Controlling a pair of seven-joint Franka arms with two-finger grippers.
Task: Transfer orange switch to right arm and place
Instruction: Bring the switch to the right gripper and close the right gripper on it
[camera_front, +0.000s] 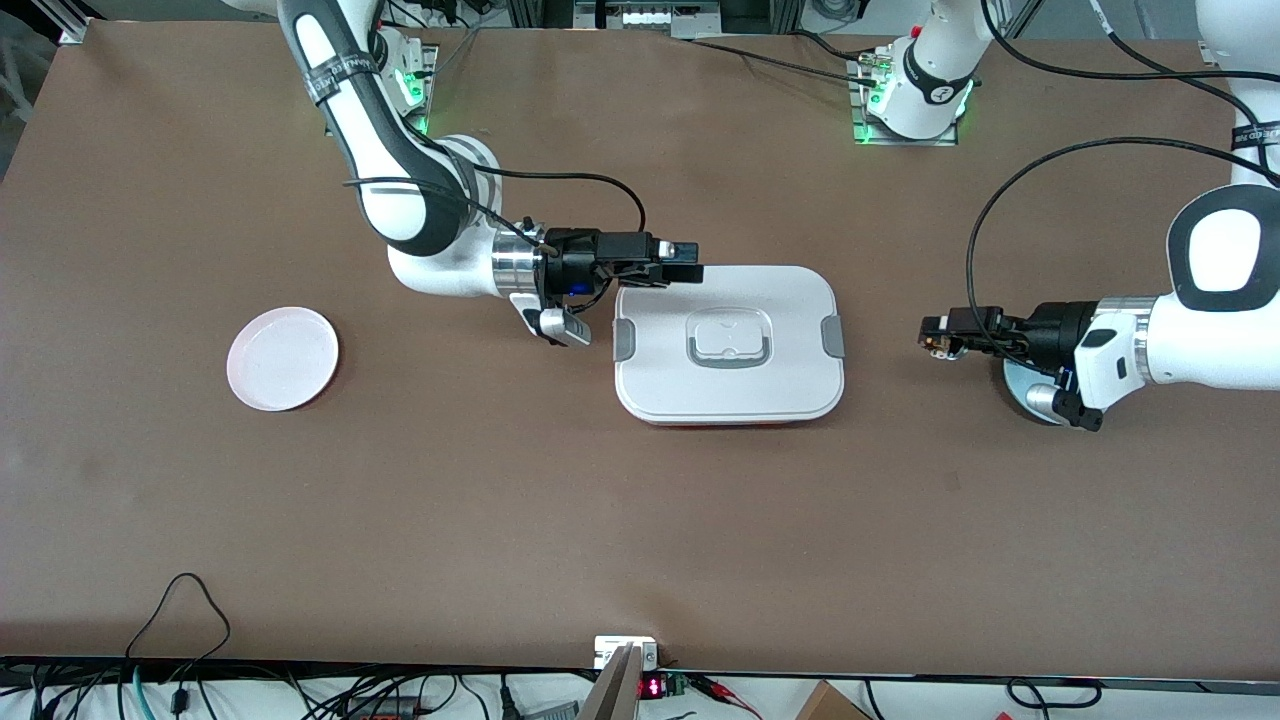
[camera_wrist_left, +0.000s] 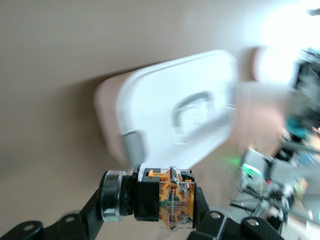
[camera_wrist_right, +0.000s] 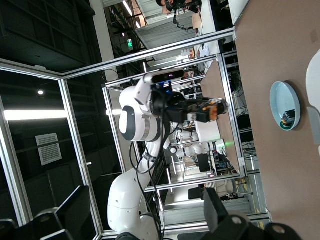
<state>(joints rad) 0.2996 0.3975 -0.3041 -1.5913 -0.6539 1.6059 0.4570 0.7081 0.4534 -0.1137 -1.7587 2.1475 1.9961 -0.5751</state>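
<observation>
Broad brown table (camera_front: 640, 520), both arms reaching in over it from the far edge.

Right arm (camera_front: 400, 190) stretched toward the middle, right gripper (camera_front: 686, 262) hanging over the far corner of the white lidded box (camera_front: 730, 345) on the right arm's side. Open or closed: open. Nothing seen held in it.

Left arm (camera_front: 1200, 330) reaching in from its own end, left gripper (camera_front: 938, 336) up in the air over bare table between the box and the blue plate (camera_front: 1022, 392), pointing toward the box.

Box sitting mid-table, lid on, grey clips at both ends.

Pale pink plate (camera_front: 283, 358) lying toward the right arm's end, well apart from the box and bare: likely the place for the set-down, judging by the task. Blue plate lying mostly hidden under the left wrist, a small dark part (camera_wrist_right: 286, 118) resting in it.

Orange switch (camera_wrist_left: 167, 200) clamped crosswise in the left gripper's closed jaws, off the table.

Progress, judged: pickup done, switch lifted and carried partway toward the middle. Handover not yet made, with the two grippers well apart and the box between them. Left to do: bring the grippers together, pass the switch to the right gripper, release from the left, then set it down.
</observation>
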